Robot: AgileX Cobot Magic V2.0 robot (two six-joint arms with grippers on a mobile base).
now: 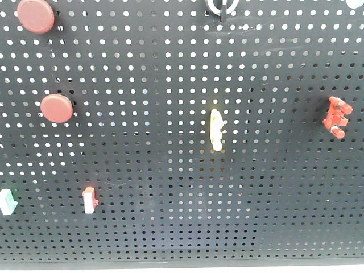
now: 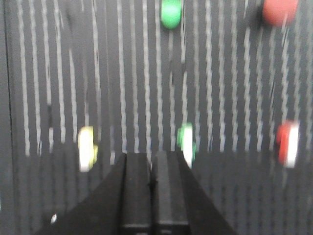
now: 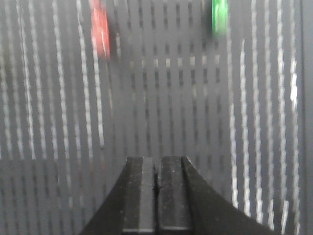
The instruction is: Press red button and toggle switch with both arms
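Two round red buttons sit on the black pegboard (image 1: 170, 227) in the front view, one at the top left (image 1: 35, 15) and one lower down (image 1: 57, 108). The bright red toggle switch (image 1: 336, 118) is at the far right. Neither arm shows in this view. My left gripper (image 2: 150, 155) is shut with nothing in it, facing the board below a blurred red button (image 2: 279, 11) at the upper right. My right gripper (image 3: 157, 159) is also shut and empty. A blurred red shape (image 3: 100, 27) lies up and to its left; I cannot tell what it is.
A pale yellow-white lever (image 1: 216, 129), a white lever with a red side (image 1: 89, 200) and a white-green lever (image 1: 7, 202) stick out of the board. The left wrist view shows a green button (image 2: 171, 13), yellow lever (image 2: 86, 148) and green lever (image 2: 187, 142).
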